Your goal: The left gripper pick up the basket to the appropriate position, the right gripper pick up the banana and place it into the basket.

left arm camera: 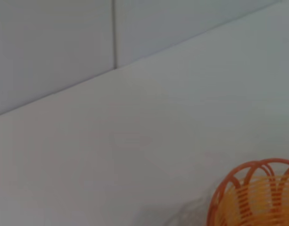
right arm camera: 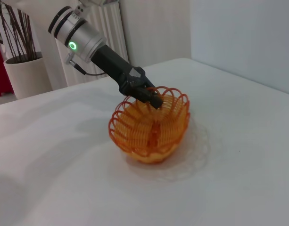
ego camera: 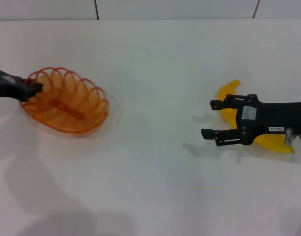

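Left gripper [ego camera: 35, 89] is at the basket [ego camera: 67, 105] rim, on the side nearest my left edge of the table [ego camera: 155, 187]; the right wrist view shows its fingers [right arm camera: 151, 96] pinched on the looped rim wire, so I read it as closed on the basket; a rim grip makes sense, since the wire loops give the only narrow edge a claw can pinch on a shallow bowl; the basket seems tipped, the held side higher, its bottom close to or on the table; I cannot tell which.

The basket sits on my left, well apart from the banana [ego camera: 229, 91] on my right; my judgement is that it has yet to be carried toward the middle, where the right arm can reach it.

Right gripper [ego camera: 212, 119] hovers over the banana, fingers spread wide and pointing toward the basket, holding nothing; the banana lies on the table beneath the claw body, one yellow tip showing behind the upper finger and the other end [ego camera: 275, 142] under the wrist; the open jaws are not around the fruit, so the grasp is not yet made.

Next move, I judge: bring the jaws back across the banana's middle before closing; the smooth curved skin may slip if caught near a tip.
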`<action>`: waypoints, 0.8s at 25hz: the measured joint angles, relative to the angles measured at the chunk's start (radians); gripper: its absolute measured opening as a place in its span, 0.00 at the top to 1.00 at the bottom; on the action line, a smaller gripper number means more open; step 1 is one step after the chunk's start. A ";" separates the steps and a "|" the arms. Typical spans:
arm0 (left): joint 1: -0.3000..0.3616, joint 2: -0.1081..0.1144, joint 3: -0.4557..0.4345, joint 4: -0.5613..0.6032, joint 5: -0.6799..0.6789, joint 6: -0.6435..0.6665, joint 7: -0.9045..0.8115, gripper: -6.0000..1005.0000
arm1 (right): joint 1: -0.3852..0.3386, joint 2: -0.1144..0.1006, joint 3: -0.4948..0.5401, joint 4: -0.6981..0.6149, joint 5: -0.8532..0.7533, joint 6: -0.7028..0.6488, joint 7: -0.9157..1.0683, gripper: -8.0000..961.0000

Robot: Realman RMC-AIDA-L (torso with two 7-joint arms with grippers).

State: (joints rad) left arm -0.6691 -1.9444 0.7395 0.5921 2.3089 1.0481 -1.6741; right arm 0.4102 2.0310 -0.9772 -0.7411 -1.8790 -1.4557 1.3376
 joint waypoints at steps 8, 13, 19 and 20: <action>0.009 -0.024 -0.007 -0.008 -0.106 0.002 -0.001 0.89 | 0.003 0.000 0.000 0.001 0.000 0.000 0.000 0.08; 0.031 -0.019 -0.006 -0.021 -0.197 0.002 0.000 0.89 | 0.014 0.000 0.000 0.017 0.000 -0.001 0.000 0.08; 0.036 -0.038 -0.008 -0.023 -0.242 -0.004 0.005 0.90 | 0.027 0.000 0.000 0.028 -0.011 -0.001 0.000 0.08; 0.038 -0.042 -0.007 -0.024 -0.253 -0.005 0.011 0.91 | 0.029 0.000 -0.001 0.030 -0.016 -0.001 0.000 0.08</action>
State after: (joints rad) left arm -0.6316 -1.9860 0.7322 0.5678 2.0555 1.0432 -1.6635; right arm 0.4391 2.0310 -0.9779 -0.7114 -1.8955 -1.4564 1.3376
